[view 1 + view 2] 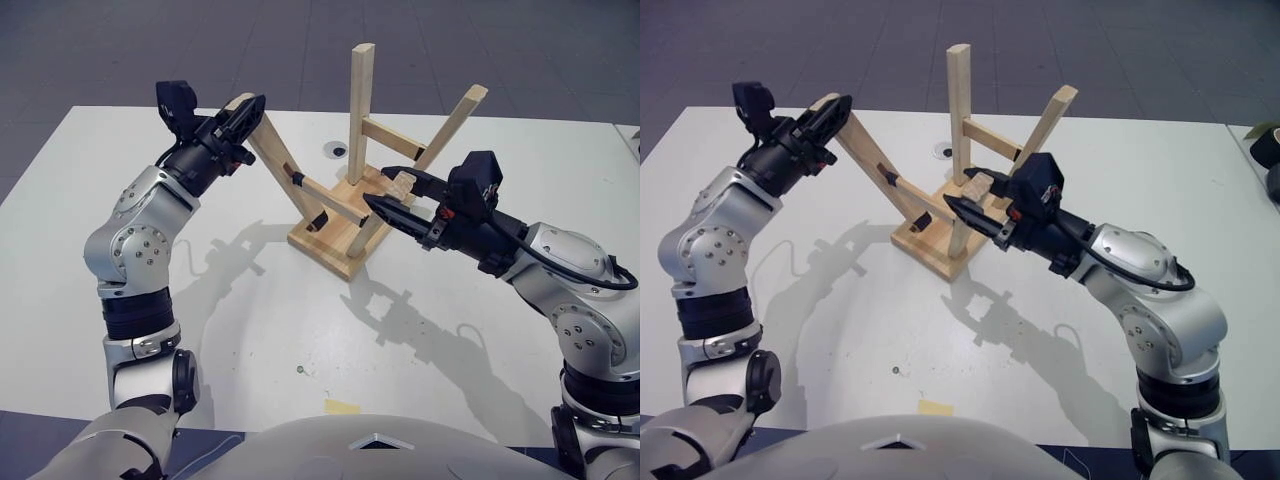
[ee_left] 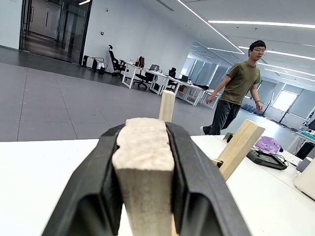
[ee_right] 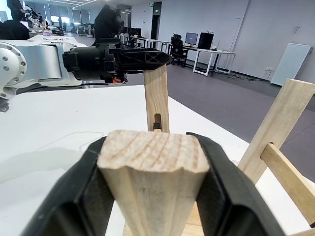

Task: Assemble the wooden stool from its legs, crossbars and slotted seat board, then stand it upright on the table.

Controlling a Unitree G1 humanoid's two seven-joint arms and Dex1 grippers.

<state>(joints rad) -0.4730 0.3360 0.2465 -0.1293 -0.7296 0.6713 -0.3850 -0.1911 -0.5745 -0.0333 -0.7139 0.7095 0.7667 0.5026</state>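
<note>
Stool (image 1: 352, 190) upside down mid-counter (image 1: 500, 130), seat board (image 1: 322, 250) flat, legs up. L pincer (image 1: 248, 112) clenched on left leg (image 1: 278, 158) tip; R pincer (image 1: 385, 187) clenched on near leg (image 1: 368, 232) tip.

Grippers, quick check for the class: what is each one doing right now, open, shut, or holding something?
Left gripper: shut on the upper end of the stool's left leg.
Right gripper: shut on the upper end of the front leg.
</note>
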